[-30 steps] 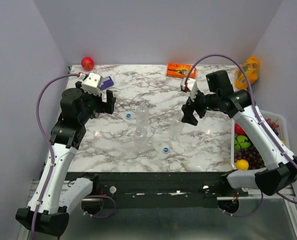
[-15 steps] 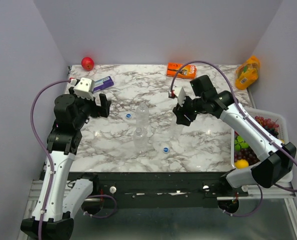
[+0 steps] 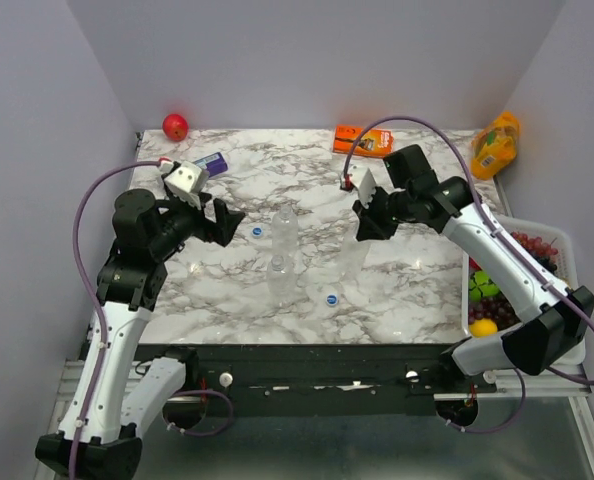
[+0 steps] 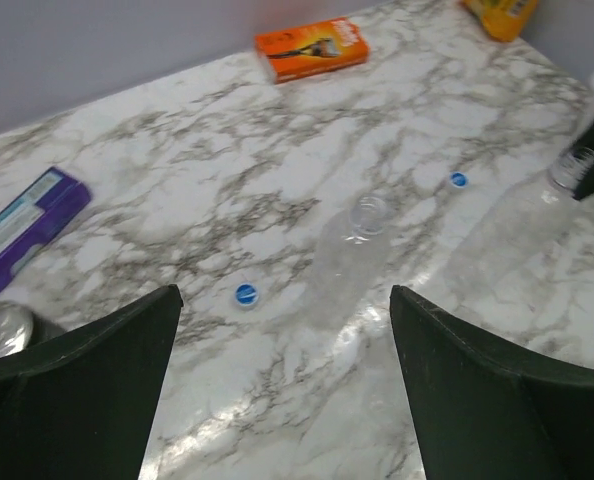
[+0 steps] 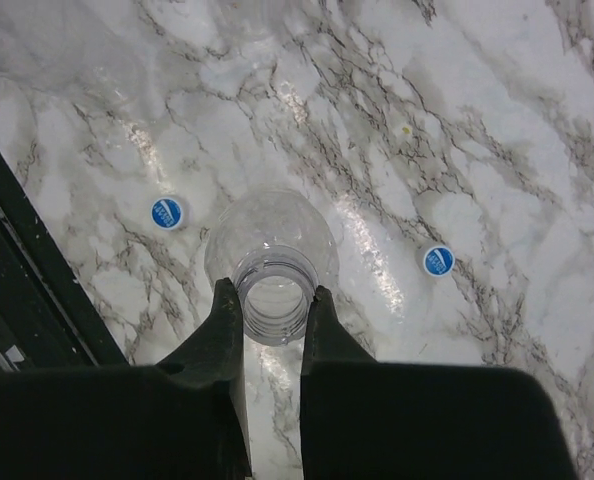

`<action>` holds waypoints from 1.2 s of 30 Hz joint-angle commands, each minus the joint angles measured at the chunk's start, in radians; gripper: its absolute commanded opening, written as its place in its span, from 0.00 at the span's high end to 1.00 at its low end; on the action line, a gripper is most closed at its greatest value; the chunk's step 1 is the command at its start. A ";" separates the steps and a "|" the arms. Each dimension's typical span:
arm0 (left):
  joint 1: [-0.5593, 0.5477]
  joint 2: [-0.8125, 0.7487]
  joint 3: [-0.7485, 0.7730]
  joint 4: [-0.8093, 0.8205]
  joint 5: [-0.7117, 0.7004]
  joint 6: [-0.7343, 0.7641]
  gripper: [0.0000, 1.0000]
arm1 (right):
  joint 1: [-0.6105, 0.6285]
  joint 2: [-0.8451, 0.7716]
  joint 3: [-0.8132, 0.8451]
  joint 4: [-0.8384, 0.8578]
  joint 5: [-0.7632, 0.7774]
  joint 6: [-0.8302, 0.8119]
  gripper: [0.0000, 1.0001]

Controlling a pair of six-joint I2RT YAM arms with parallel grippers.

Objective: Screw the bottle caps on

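Note:
Three clear bottles stand uncapped mid-table. My right gripper [image 3: 369,222] is shut on the neck of the right-hand bottle [image 3: 357,256]; in the right wrist view its fingers [image 5: 227,330] press both sides of the open threaded neck [image 5: 274,297]. The two other bottles [image 3: 287,228] [image 3: 277,276] stand free. Blue bottle caps lie flat on the marble: one [image 3: 258,231] left of the bottles, one [image 3: 331,298] nearer the front. The right wrist view shows caps [image 5: 167,212] [image 5: 437,261] either side of the held bottle. My left gripper [image 3: 222,222] hangs open above the table, and a cap [image 4: 245,294] and a bottle [image 4: 352,245] lie ahead of it.
An orange box [image 3: 363,139] and a purple box [image 3: 213,163] lie near the back wall, with a red apple [image 3: 175,126] in the back left corner. A yellow bag [image 3: 497,143] sits at the back right. A white basket [image 3: 567,250] of fruit stands on the table at its right edge.
My right gripper has moved in over the right-hand bottle and shut on its neck. My left gripper has swung right toward the bottles and stays open.

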 commanded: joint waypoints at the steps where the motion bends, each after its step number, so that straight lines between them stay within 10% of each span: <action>1: -0.202 0.041 0.031 0.031 0.161 0.032 0.06 | 0.003 -0.052 0.184 -0.176 -0.040 -0.010 0.99; 8: -0.456 0.121 0.028 0.143 0.090 0.144 0.03 | 0.005 -0.103 0.368 -0.305 -0.195 0.024 0.99; 30: -0.685 0.400 -0.026 0.422 0.208 0.190 0.01 | 0.003 -0.101 0.485 -0.282 -0.401 0.144 0.99; 36: -0.685 0.405 -0.036 0.470 0.210 0.178 0.31 | 0.003 -0.089 0.484 -0.276 -0.401 0.144 0.99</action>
